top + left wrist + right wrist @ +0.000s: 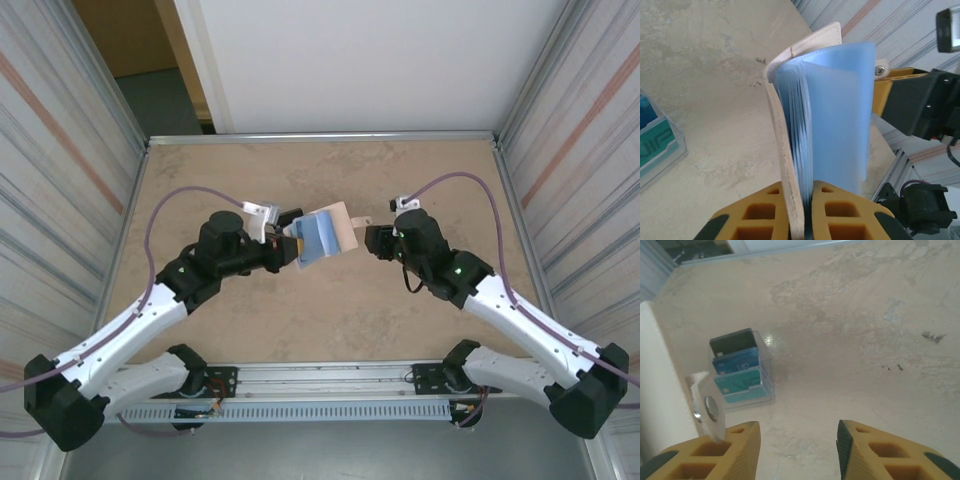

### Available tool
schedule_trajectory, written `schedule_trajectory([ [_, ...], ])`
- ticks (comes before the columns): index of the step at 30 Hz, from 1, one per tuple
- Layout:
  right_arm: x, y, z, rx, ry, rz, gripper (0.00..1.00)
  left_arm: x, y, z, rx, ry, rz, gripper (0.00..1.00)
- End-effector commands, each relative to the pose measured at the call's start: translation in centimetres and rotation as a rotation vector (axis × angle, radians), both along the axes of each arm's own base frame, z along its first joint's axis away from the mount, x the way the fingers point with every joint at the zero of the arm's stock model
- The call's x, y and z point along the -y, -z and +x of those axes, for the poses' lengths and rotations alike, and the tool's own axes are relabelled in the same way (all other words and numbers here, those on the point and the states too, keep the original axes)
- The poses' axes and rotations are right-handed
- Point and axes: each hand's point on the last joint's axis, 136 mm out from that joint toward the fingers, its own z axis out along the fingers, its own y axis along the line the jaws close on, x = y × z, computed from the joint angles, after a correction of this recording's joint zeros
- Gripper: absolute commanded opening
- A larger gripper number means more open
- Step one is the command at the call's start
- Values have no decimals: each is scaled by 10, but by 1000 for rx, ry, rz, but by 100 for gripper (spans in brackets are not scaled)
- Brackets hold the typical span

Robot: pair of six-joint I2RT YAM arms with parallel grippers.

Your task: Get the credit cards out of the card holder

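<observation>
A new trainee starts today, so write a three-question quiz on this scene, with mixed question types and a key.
1. True or false: the left gripper is shut on the card holder.
2. Its inside is coloured: A red, B light blue, C green.
3. Fill in: the right gripper is ____ (open or shut).
Key: 1 true; 2 B; 3 open.

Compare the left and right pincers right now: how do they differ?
The left pincer is shut, clamped on the card holder; the right pincer stands open with nothing between its fingers. The left pincer holds the card holder up off the table; the right pincer grips nothing, and the holder's closure tab sits just beside one finger. Shared: both have yellow-orange ribbed fingers and face the card holder from opposite sides.
</observation>
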Motion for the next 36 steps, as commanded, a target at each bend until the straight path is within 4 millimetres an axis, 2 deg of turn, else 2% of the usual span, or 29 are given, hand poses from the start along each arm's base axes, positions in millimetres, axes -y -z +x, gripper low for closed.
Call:
schedule_trajectory([
  [1,-6,-8,-9,-21,-41,52,50,-3,-10,7,35,-12,32,0],
  [4,-15,-14,-14,-19,-80,72,57,-2,-6,10,19,-18,72,0],
  [7,-19,-17,-16,-23,-88,88,66,-3,0,13,13,-36,188,0],
  [11,-14,-15,-15,-51,-53,101,72,5,7,13,43,-20,384,0],
  [22,16,-4,-12,-90,52,161,73,31,23,21,149,13,871,0],
  [25,14,-8,-15,-76,23,193,73,35,26,20,146,16,876,0],
  [29,-3,-14,-21,-69,-78,235,75,41,22,18,156,23,800,0],
  [36,-37,-22,-24,-84,-228,306,67,40,17,12,83,57,550,0],
])
